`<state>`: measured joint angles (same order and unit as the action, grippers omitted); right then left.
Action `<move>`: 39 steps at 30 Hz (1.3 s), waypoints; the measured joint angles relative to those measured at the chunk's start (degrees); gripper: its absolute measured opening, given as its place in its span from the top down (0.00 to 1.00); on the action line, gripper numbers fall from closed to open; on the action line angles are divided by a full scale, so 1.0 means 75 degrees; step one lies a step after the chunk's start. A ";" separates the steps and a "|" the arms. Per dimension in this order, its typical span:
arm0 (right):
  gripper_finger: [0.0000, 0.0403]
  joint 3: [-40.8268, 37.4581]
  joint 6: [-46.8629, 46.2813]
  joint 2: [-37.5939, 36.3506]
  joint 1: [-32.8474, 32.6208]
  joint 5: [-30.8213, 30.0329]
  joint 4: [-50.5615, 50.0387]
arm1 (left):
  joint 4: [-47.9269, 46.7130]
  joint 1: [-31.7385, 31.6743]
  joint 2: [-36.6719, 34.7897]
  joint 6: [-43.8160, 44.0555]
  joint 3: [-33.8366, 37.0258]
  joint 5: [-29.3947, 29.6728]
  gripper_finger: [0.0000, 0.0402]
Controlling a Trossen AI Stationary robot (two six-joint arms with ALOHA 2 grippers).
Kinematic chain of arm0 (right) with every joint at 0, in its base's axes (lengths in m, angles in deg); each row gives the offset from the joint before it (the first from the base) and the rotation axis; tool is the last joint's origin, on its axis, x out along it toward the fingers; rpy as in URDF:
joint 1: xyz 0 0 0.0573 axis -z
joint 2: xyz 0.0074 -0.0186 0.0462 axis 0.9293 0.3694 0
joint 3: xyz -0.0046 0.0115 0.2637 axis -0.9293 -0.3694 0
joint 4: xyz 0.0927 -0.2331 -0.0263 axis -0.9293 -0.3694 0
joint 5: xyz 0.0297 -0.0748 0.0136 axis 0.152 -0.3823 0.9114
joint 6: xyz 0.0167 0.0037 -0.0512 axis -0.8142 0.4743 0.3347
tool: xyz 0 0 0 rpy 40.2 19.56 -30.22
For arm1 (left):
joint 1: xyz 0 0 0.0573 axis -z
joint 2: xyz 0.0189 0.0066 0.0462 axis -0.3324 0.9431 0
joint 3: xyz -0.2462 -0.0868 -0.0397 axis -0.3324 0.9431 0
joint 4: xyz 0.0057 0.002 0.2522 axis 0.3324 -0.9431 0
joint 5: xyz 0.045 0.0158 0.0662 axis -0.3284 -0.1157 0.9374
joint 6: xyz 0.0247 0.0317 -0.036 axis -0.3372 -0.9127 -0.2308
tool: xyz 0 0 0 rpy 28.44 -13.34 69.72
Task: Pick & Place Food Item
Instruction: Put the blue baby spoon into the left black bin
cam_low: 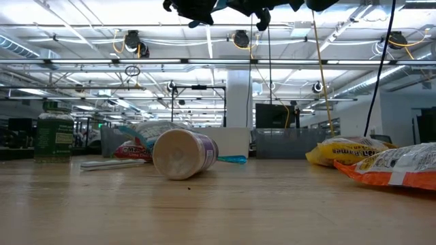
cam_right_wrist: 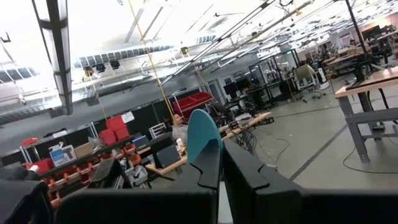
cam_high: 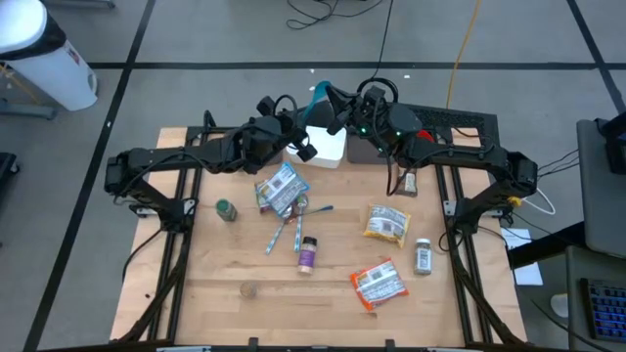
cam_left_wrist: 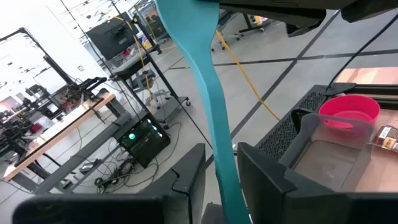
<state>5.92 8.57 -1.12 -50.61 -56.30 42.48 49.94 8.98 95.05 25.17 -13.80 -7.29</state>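
Observation:
A long flat teal utensil [cam_left_wrist: 208, 93] hangs in the air above the table's far middle, held between both grippers; in the high view it shows as a teal patch [cam_high: 320, 95]. My left gripper [cam_high: 298, 137] is shut on its narrow shaft, and my right gripper [cam_high: 337, 110] is shut on it near its other end. Food packets lie flat on the table with nothing touching them: a yellow one [cam_high: 385, 223] and an orange one [cam_high: 378, 284]; a blue-white one lies on another packet, against the blue utensils. My left gripper pinches the utensil's narrow shaft [cam_left_wrist: 225, 177] between its two fingers [cam_left_wrist: 189, 180], which lie across it. The utensil runs on from the fingers toward my right gripper, clear of the table. My right gripper pinches the utensil close to one end, between its two fingers [cam_right_wrist: 208, 168]. The rounded teal tip [cam_right_wrist: 204, 134] sticks out beyond the fingertips. The gripper points slightly upward, and the utensil is clear of the table.
A white box [cam_high: 323, 147] and a clear container [cam_left_wrist: 329, 155] beside a pink bowl [cam_left_wrist: 348, 112] stand at the far edge under the grippers. A purple jar [cam_high: 307, 254], a green jar [cam_high: 227, 209], a spice jar [cam_high: 423, 256] and blue utensils [cam_high: 293, 220] lie mid-table.

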 joint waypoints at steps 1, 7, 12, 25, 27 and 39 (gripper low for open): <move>1.00 0.0000 -0.0001 0.0000 0.0000 0.0000 0.0000 | 0.0000 0.0000 0.0000 0.0000 0.0000 -0.0001 0.78; 1.00 0.0000 0.0002 -0.0006 0.0000 -0.0026 -0.0016 | 0.0051 -0.0023 -0.0017 0.0052 0.0000 0.0088 0.94; 1.00 0.0000 0.0002 -0.0006 0.0000 -0.0021 -0.0064 | 0.0013 -0.0012 -0.0015 0.0157 0.0000 0.0106 0.92; 0.94 0.0000 -0.0007 -0.0012 0.0000 0.0020 -0.0129 | -0.0055 -0.0008 -0.0029 0.0177 0.0000 -0.0084 0.94; 0.90 0.0000 -0.0004 -0.0012 0.0000 0.0065 -0.0152 | -0.0064 -0.0006 -0.0032 0.0125 0.0000 -0.0146 0.94; 0.59 0.0003 0.0203 -0.0292 0.0253 0.0824 -0.0182 | -0.1039 -0.0285 -0.0744 -0.0197 0.0012 -0.0216 0.94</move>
<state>5.95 10.10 -3.31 -48.71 -50.12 41.11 42.14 6.84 89.48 23.70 -13.71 -8.91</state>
